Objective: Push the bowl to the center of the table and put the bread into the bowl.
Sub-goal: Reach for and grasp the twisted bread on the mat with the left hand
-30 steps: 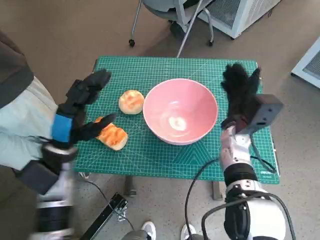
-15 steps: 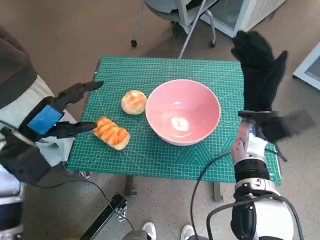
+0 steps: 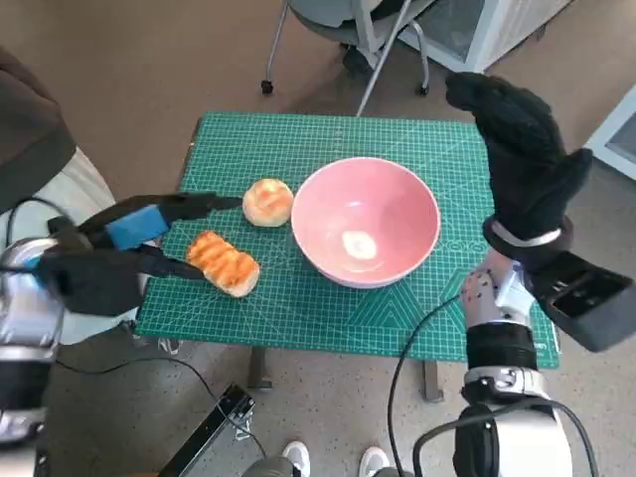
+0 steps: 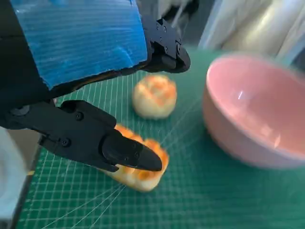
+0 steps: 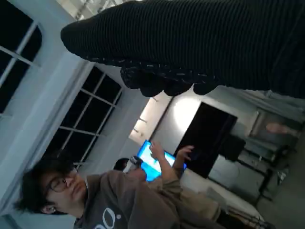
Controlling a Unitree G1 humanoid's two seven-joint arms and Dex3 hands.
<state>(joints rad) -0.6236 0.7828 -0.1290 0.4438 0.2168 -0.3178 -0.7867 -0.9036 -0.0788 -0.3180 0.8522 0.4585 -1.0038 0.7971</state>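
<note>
A pink bowl [image 3: 366,220] stands near the middle of the green mat [image 3: 397,314]; the left wrist view shows the bowl [image 4: 257,119] empty. A round bun [image 3: 267,201] lies just left of it, and a long glazed bread [image 3: 225,262] lies nearer the front left. My left hand [image 3: 129,243] reaches in from the left edge with fingers apart, one finger [image 4: 125,150] over the long bread [image 4: 143,171], another beside the bun [image 4: 155,96]. It holds nothing. My right hand [image 3: 519,149] is raised high over the table's right side, fingers extended, empty.
A chair base [image 3: 343,40] stands behind the table on the floor. A person's lap [image 3: 40,169] is at the left edge, close to my left arm. A person [image 5: 90,200] shows in the right wrist view. A black cable [image 3: 402,368] hangs below the front edge.
My left hand has swung lower and reached right toward the breads. My right hand has lifted up and away from the bowl's right side. The bowl and breads have not moved.
</note>
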